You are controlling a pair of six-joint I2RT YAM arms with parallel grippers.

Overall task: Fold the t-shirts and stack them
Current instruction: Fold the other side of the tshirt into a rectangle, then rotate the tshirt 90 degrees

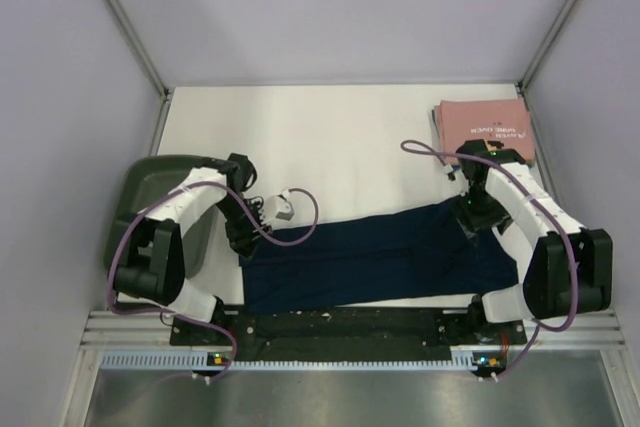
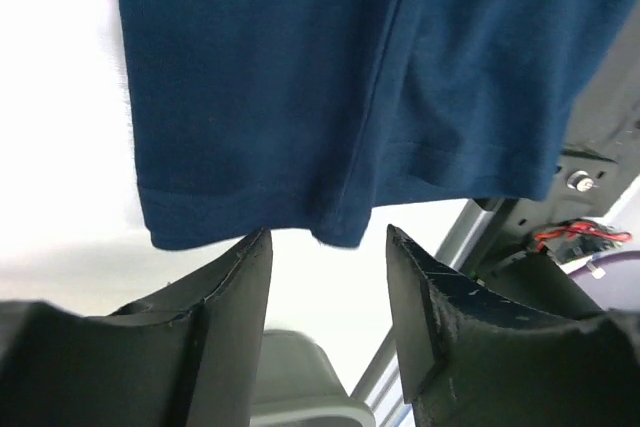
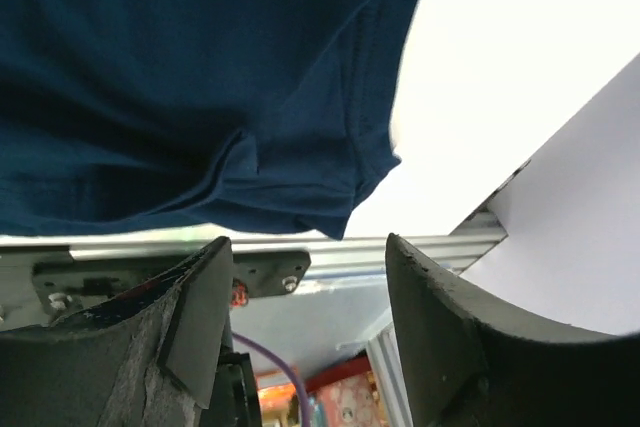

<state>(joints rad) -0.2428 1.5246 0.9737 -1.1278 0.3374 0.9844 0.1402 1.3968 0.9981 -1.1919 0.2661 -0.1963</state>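
The dark navy t-shirt (image 1: 375,255) lies folded in a long band across the near part of the white table. My left gripper (image 1: 240,234) is open at its left end. In the left wrist view the shirt's hem (image 2: 300,97) lies just past the open fingertips (image 2: 250,257), with nothing between them. My right gripper (image 1: 478,215) is open over the shirt's right end. The right wrist view shows a sleeve corner (image 3: 200,77) beyond its empty fingers (image 3: 205,277). The pink t-shirt (image 1: 483,124) lies folded at the far right corner.
A dark green plastic tray (image 1: 150,192) stands at the left table edge beside the left arm. Grey walls enclose the table on three sides. A black base plate (image 1: 340,325) and metal rail run along the near edge.
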